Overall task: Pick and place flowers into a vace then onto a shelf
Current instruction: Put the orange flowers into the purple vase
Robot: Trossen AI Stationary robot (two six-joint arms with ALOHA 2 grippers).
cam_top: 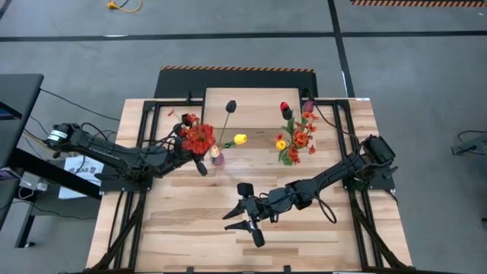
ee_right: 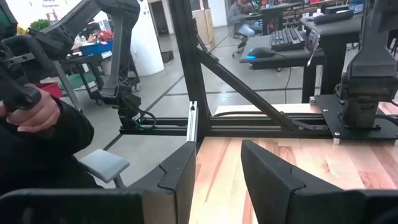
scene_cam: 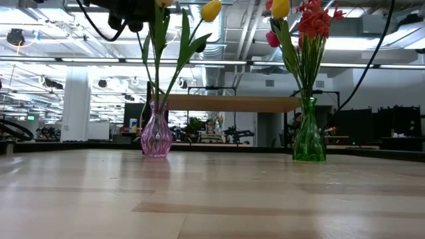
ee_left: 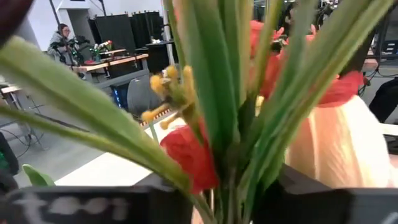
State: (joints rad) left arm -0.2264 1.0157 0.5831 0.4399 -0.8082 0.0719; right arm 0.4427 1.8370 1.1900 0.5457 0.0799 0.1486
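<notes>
A pink glass vase (scene_cam: pixel 156 136) stands on the table left of centre and holds a yellow tulip (cam_top: pixel 240 139), a dark maroon tulip (cam_top: pixel 230 106) and red blossom sprays (cam_top: pixel 198 137). My left gripper (ee_left: pixel 227 193) is level at the stems (ee_left: pixel 231 155) above the vase's mouth, open, with one finger on each side of them. A green vase (scene_cam: pixel 309 136) with red, yellow and orange flowers (cam_top: pixel 295 141) stands to the right. The light-wood shelf (cam_top: pixel 255 106) stands at the far middle. My right gripper (cam_top: pixel 245 215) hangs open over the near middle of the table, with nothing between its fingers. My left gripper has its fingers (ee_left: pixel 158 199) level on either side of the green stems (ee_left: pixel 227 180) above the pink vase. A leaf (ee_left: pixel 155 168) lies at the top of one finger. I cannot tell whether the finger pads touch the stems. The flowers stand upright in the vase.
Black frame rails (cam_top: pixel 129 198) run along the table's left and right sides. A person's hand and dark sleeve (ee_right: pixel 37 118) show beyond the table's left edge in the right wrist view. Bare planks (cam_top: pixel 183 228) lie at the table's near left.
</notes>
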